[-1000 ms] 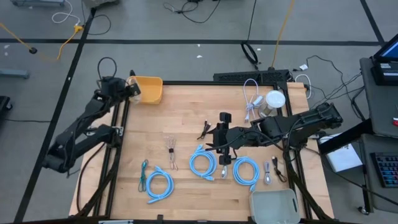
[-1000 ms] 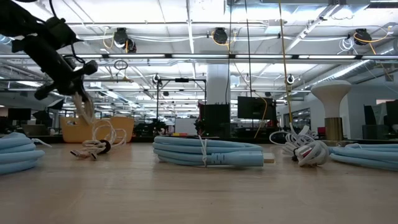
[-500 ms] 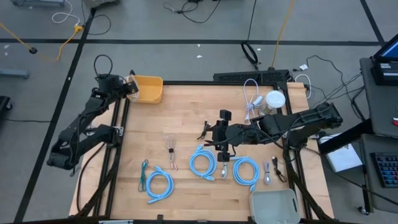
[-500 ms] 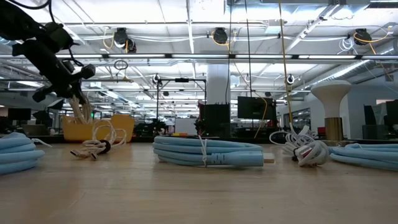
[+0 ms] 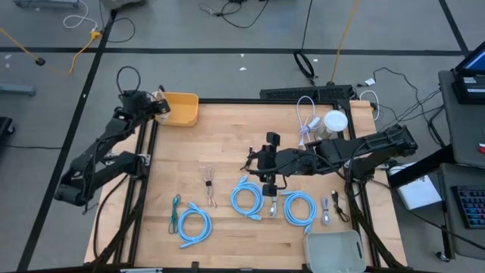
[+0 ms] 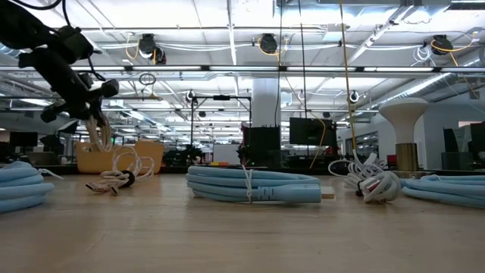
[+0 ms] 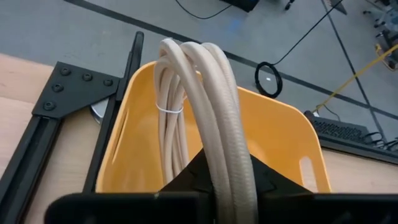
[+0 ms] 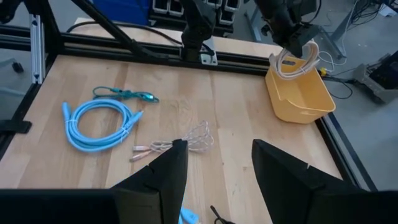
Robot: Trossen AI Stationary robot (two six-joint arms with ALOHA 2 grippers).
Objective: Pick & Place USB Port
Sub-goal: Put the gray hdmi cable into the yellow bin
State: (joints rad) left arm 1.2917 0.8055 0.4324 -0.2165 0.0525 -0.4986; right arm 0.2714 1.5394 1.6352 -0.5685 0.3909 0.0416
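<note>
Left gripper [image 5: 157, 108], from above, sits at the yellow bin [image 5: 180, 111] in your desk's [image 5: 227, 144] far-left corner; your right gripper [image 5: 267, 171] hovers mid-desk, fingers apart. Through the left wrist camera, you see it clamped on the cream cable [image 7: 202, 106] over the bin [image 7: 273, 130]. From the right wrist, the cable [image 8: 297, 61] hangs just above the bin [image 8: 300, 95].

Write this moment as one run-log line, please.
left gripper: shut on cream cable | over yellow bin | right gripper: open, mid-table

three blue cables [image 5: 246, 200], two bins [image 5: 182, 108]
</note>
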